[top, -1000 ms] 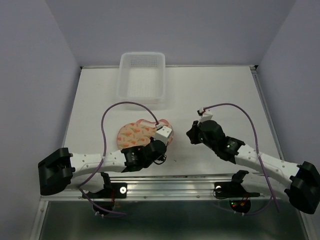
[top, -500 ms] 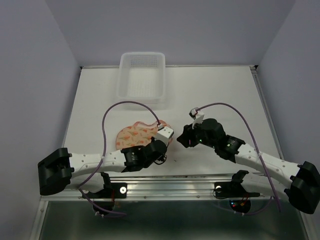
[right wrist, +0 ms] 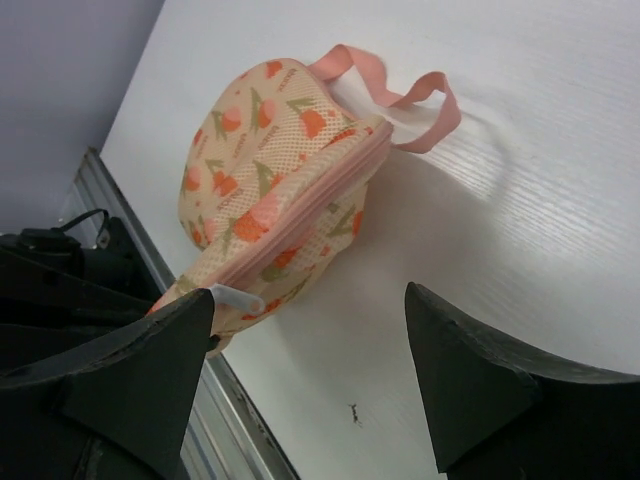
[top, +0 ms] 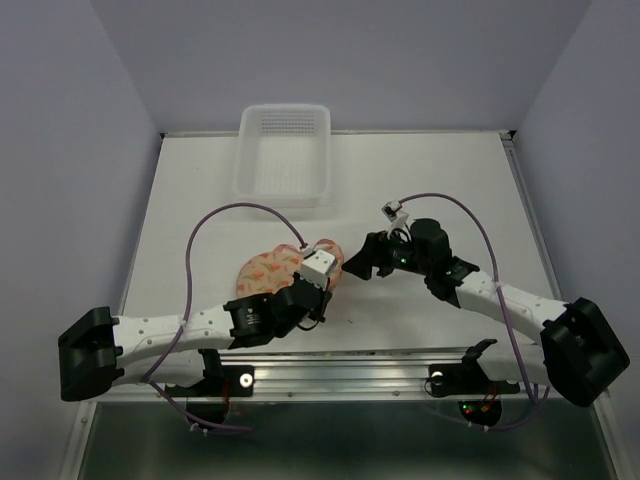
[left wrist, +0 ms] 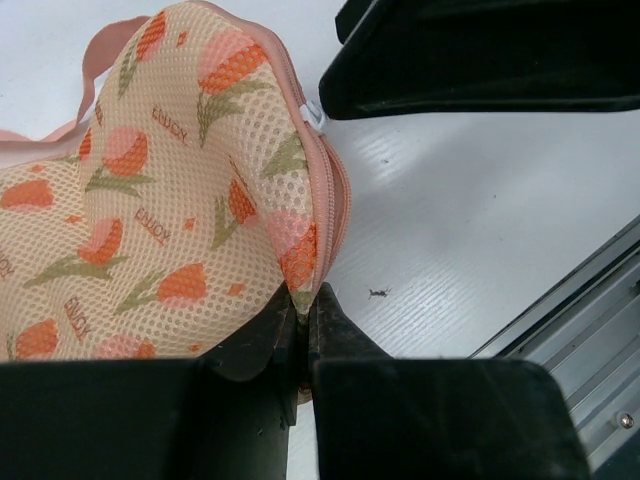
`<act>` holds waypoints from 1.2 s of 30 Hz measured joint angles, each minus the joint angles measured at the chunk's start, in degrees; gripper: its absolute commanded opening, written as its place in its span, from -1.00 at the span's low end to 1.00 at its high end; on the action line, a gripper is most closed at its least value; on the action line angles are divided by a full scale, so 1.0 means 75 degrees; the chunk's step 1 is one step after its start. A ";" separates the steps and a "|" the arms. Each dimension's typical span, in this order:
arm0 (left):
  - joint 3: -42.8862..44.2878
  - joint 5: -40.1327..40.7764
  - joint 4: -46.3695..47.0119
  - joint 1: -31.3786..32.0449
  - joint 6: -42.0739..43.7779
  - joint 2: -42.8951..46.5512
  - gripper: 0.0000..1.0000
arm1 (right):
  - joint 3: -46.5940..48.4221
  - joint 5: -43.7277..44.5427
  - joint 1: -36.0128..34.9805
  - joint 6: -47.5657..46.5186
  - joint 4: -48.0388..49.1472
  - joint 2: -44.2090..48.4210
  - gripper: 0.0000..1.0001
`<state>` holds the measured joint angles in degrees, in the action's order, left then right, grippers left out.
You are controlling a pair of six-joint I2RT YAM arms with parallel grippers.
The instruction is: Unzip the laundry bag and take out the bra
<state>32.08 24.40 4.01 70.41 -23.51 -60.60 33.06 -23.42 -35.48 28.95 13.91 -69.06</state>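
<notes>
The laundry bag is a cream mesh pouch with orange and green prints and pink zipper trim, lying at the front middle of the table. In the left wrist view my left gripper is shut on the bag's lower edge, holding it propped up. My right gripper stands open just right of the bag, with its left fingertip right beside the white zipper pull, nothing between the fingers. The zipper looks closed. The bra is hidden.
A white perforated basket stands at the back of the table. The bag's pink loop strap lies on the table behind it. The metal rail of the table's front edge runs close by the grippers.
The right gripper has opened from shut and moved left up to the bag's zipper end. The left gripper kept its grip on the bag.
</notes>
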 measured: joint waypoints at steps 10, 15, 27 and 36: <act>-0.0131 -0.0029 0.0210 0.0000 -0.0105 0.0003 -0.76 | 0.0032 -0.1119 0.0108 0.0714 0.0854 -0.0105 0.44; -0.0131 -0.0026 0.0356 0.0000 -0.0134 0.0003 -0.76 | 0.0035 -0.1346 0.0108 0.0930 0.1037 -0.0356 0.37; -0.0131 0.0006 0.0510 -0.0003 -0.0140 -0.0006 -0.76 | 0.0035 -0.1690 0.0108 0.1198 0.1169 -0.0702 -0.29; -0.0131 0.0017 0.0583 0.0000 -0.0189 -0.0119 -0.75 | 0.0035 -0.1647 0.0108 0.1122 0.1011 -0.0595 -0.42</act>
<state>31.09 24.53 8.38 70.41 -24.93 -61.49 33.32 -35.77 -34.68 37.36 21.50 -73.52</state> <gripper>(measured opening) 0.143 0.290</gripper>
